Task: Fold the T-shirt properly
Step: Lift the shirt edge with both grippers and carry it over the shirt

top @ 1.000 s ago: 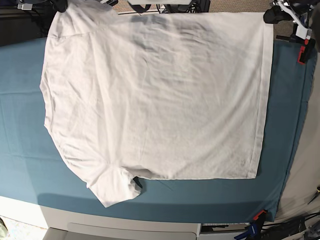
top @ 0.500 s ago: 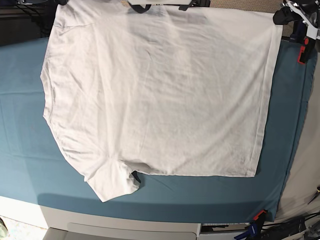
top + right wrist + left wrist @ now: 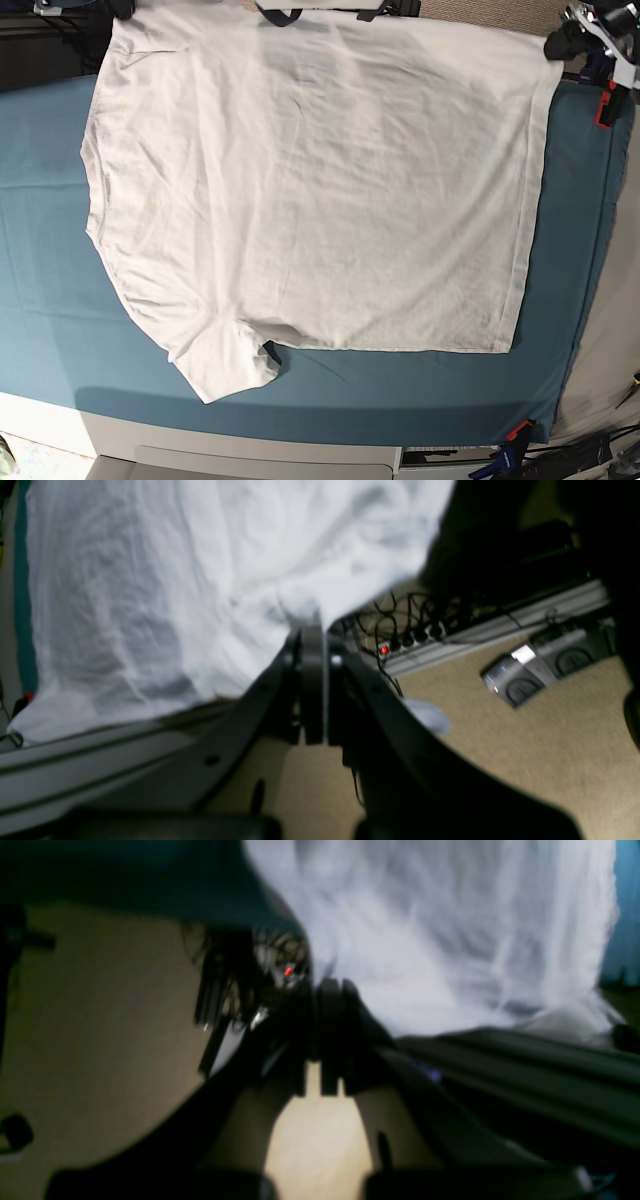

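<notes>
At far edge, T-shirt point(image 3: 310, 190) corners pinched by left gripper point(image 3: 558, 42), right gripper point(image 3: 312, 625)

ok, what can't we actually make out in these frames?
- T-shirt: far edge cut off by the base view's top edge.
- Left gripper: left wrist view is motion-blurred, so the pinch is unclear.
- Right gripper: the pinched part is hidden under bunched cloth.

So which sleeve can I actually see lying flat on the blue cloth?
The sleeve at the bottom left of the base view, spread on the blue cloth. The T-shirt's other sleeve runs off the top edge, out of sight.
</notes>
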`<state>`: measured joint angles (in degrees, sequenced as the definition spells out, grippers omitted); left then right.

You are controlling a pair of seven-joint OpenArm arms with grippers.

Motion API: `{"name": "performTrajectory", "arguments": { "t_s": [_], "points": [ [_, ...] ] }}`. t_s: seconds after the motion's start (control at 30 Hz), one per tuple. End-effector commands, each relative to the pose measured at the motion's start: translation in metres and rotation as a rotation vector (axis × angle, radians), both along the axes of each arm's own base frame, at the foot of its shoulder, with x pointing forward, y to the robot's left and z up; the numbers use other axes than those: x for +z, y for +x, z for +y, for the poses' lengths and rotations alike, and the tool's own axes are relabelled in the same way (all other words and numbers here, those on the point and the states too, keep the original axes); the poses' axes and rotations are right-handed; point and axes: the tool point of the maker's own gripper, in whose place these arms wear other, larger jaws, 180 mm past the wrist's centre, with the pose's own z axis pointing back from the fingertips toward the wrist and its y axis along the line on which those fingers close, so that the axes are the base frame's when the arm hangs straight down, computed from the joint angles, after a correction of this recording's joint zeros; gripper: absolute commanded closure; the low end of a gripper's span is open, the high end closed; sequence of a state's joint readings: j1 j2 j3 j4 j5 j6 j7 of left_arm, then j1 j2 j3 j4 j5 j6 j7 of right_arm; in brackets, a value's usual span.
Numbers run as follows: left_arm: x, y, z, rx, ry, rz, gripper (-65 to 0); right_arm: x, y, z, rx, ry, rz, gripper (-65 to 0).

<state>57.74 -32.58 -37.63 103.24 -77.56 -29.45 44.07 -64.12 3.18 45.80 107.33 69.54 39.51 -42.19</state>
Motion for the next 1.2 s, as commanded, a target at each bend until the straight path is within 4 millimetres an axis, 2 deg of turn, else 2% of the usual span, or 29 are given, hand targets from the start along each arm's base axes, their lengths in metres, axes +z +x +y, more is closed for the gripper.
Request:
{"name": "performTrajectory", "arguments": {
  "t_s": [0.0,0.3,0.57,0.67,0.77,1.0,1.17],
  "points": [
    [0.008,0.008,0.002,-0.004,-0.003,-0.034,0.0,0.010,0.007,-0.004,-0.001,-0.009,-0.042,0.0],
    [0.019,0.049,0.005,-0.012,0.030,-0.156,0.0,0.014,0.066,-0.006,0.015,-0.049,-0.207,0.0],
    [0.030,0.090,0.011,-0.002,0.083,-0.267,0.0,0.027,0.139,-0.008,0.046,-0.151,-0.378,0.0],
    [0.038,0.108,0.014,-0.002,0.105,-0.318,0.0,0.027,0.166,-0.002,0.063,-0.188,-0.412,0.0],
    [0.044,0.121,0.016,-0.005,0.134,-0.359,0.0,0.025,0.189,0.011,0.100,-0.213,-0.433,0.0],
    [0.053,0.136,0.023,-0.011,0.183,-0.410,0.0,0.022,0.236,0.034,0.166,-0.331,-0.446,0.0],
    [0.056,0.143,0.030,-0.005,0.219,-0.411,0.0,0.030,0.258,0.031,0.155,-0.415,-0.465,0.0]
  ]
}}
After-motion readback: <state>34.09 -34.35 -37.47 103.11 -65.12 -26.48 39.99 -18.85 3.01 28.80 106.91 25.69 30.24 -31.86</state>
